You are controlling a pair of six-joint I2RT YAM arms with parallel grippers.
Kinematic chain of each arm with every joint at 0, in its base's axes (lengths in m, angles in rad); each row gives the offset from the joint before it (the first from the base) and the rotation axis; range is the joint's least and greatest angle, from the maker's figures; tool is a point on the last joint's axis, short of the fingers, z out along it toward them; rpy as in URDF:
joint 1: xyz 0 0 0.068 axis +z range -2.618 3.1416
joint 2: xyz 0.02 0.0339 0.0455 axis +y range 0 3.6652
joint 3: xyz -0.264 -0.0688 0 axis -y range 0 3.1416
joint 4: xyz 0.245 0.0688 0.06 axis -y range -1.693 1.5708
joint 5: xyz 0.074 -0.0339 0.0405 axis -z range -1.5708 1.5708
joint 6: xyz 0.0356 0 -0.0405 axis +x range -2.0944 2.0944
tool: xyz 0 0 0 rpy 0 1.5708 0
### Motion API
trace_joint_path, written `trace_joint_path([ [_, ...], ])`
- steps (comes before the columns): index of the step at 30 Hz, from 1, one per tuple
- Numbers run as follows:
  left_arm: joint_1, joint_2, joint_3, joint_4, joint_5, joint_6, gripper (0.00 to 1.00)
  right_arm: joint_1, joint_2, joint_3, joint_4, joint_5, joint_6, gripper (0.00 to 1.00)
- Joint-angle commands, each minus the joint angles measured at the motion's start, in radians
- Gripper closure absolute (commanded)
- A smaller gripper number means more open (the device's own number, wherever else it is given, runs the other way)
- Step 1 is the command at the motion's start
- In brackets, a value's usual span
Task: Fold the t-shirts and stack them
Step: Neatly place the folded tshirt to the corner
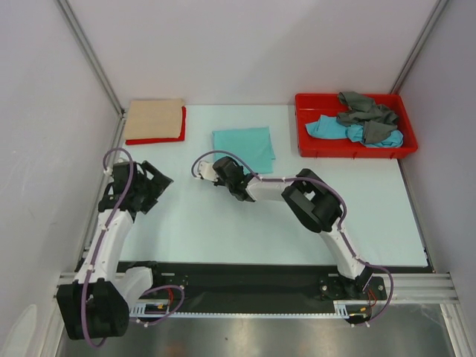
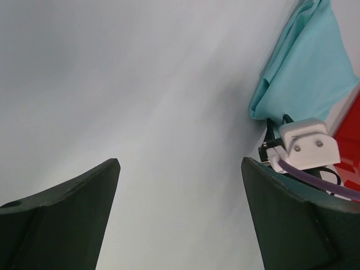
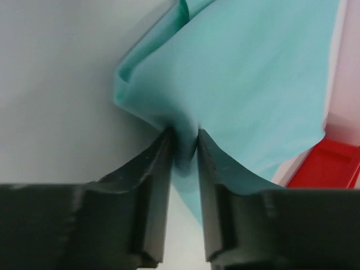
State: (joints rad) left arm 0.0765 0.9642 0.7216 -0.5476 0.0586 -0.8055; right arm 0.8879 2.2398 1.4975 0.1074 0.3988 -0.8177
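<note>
Mint-green folded cloth t-shirt (image 1: pixel 244 147), mid pale table (image 1: pixel 223 223) toward its far edge, near corner between right gripper's closing fingers, left gripper (image 2: pixel 180 169) spread, empty; step judged: transfer onto beige-over-red shirt stack (image 1: pixel 154 119), far-left corner; needs level lift.

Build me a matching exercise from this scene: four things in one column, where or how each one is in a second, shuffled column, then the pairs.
1. beige t-shirt
2. mint-green t-shirt
3. grey t-shirt
4. left gripper

A. crumpled in the red tray
B. with its edge between the right gripper's closing fingers
C. folded on top of the red t-shirt
D. open above the bare table

Pairs: 1-C, 2-B, 3-A, 4-D
</note>
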Motion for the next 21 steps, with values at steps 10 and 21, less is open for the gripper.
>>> trace_joint_path([
  [10,0.014,0.406,0.084,0.260,0.337,-0.106,0.02,-0.076,-0.031,0.082,-0.103,-0.147,0.081,0.77],
  [21,-0.069,0.901,0.384,0.604,0.515,-0.334,0.00,-0.116,-0.163,0.081,-0.190,-0.235,0.115,1.00],
])
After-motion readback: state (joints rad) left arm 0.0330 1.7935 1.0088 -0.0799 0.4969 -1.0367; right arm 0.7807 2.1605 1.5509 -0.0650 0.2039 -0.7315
